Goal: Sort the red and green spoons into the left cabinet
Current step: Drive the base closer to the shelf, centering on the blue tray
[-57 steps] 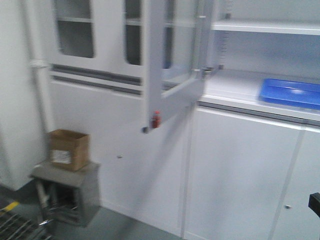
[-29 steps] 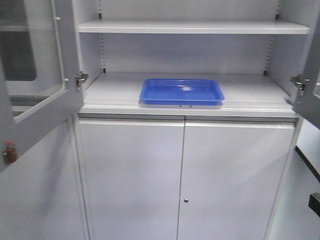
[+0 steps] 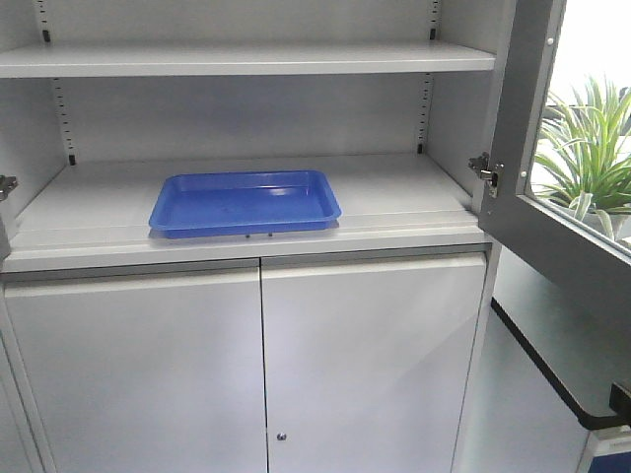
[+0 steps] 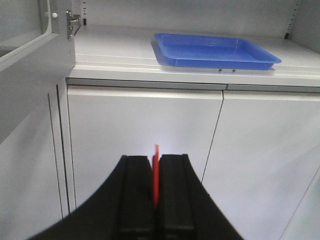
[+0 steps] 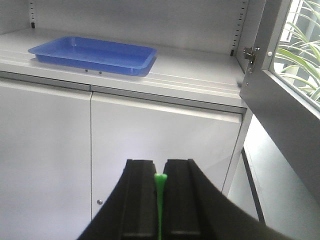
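My left gripper (image 4: 155, 158) is shut on the red spoon (image 4: 156, 175), a thin red strip standing edge-on between the black fingers. My right gripper (image 5: 159, 161) is shut on the green spoon (image 5: 159, 183), whose handle end pokes up between its fingers. Both grippers hang in front of the closed lower doors, below the shelf level. The grey cabinet (image 3: 414, 202) stands open ahead, with slotted uprights and flat shelves. A blue tray (image 3: 245, 202) lies on its lower shelf, left of centre. Only the right gripper just shows in the front view.
The right cabinet door (image 3: 523, 187) swings out toward me, with a potted plant (image 3: 592, 148) behind its glass. The left door (image 4: 30, 70) also stands open. The lower doors (image 3: 261, 365) are closed. An upper shelf (image 3: 246, 59) runs above the tray.
The front view has swung right: the cardboard box and left cabinet front are gone, the open cabinet with the blue tray has slid left, and the right door and plant have come into view.
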Available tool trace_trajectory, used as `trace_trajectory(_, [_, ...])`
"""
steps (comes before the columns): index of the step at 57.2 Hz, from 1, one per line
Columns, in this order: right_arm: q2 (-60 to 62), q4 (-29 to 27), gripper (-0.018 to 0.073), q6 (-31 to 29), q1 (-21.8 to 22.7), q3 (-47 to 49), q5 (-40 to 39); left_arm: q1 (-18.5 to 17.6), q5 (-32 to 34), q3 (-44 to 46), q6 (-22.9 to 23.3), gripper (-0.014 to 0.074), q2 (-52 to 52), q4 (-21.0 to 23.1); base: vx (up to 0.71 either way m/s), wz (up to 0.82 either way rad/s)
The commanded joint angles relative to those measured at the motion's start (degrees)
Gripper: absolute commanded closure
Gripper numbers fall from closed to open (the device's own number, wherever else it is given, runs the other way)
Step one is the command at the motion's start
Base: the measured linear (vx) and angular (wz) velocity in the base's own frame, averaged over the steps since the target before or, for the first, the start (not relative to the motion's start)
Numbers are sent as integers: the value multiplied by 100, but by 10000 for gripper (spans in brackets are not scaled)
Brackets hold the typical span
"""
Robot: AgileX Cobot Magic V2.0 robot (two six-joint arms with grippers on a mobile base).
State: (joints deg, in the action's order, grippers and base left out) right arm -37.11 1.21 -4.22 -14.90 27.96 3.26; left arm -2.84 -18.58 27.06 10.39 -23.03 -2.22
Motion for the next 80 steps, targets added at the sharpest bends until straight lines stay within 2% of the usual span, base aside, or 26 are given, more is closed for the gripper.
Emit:
trace_trajectory(1, [12,15,564,-48,21,170,-455,-1,467,152,8,594,-40,38,29,-13])
trace_trajectory(80, [12,15,564,-48,21,170,-455,-1,467,152,8,594,-40,38,33,5])
